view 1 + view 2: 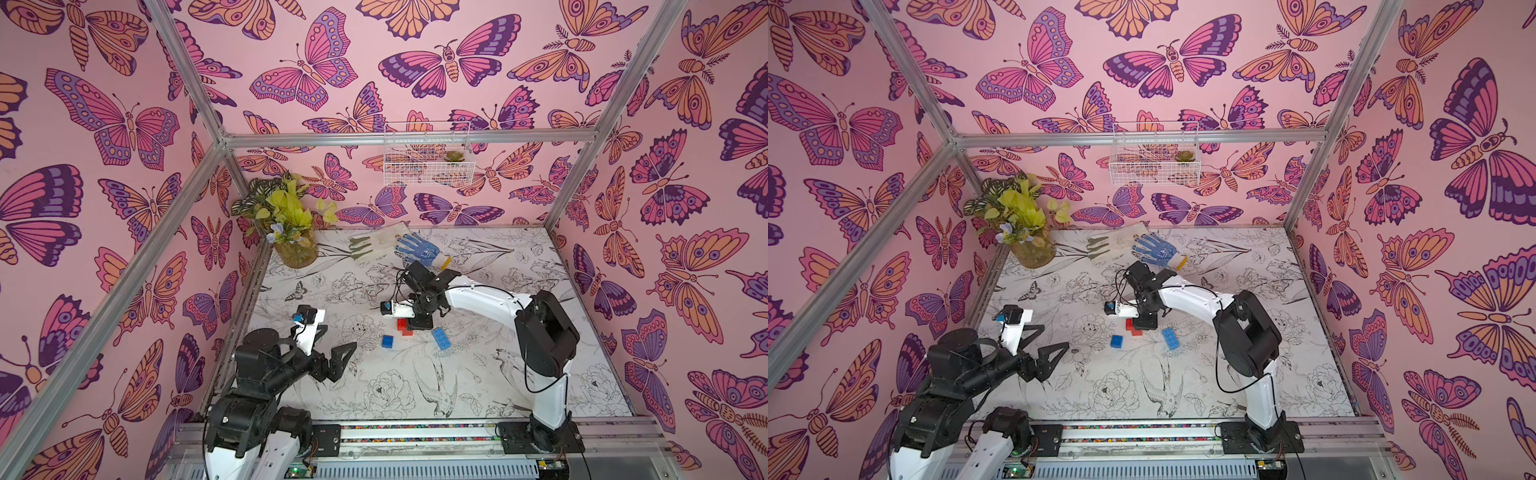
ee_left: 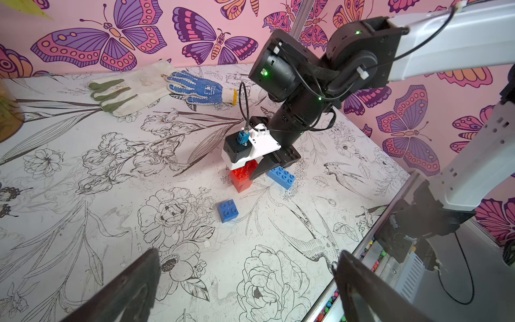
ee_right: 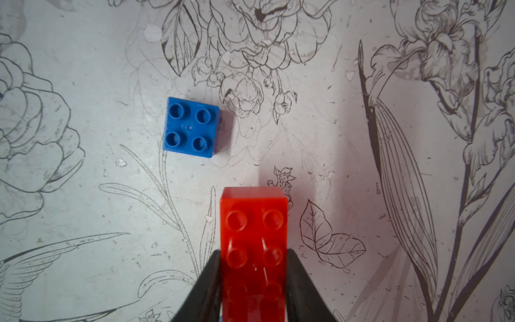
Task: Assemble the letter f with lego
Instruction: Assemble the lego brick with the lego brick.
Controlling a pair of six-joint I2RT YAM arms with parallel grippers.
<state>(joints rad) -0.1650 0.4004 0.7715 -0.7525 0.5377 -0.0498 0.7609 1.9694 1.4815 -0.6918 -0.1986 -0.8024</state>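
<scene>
Right wrist, right fingers (image 3: 206, 281) pinching long red brick (image 3: 253, 237) — grip hidden in top views, left fingers (image 2: 133, 287) spread

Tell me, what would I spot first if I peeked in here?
The pink butterfly walls all around jump out first. Then, in the middle of the flowery table, the right gripper pinches a red brick, with a short blue brick lying loose beside it.
</scene>
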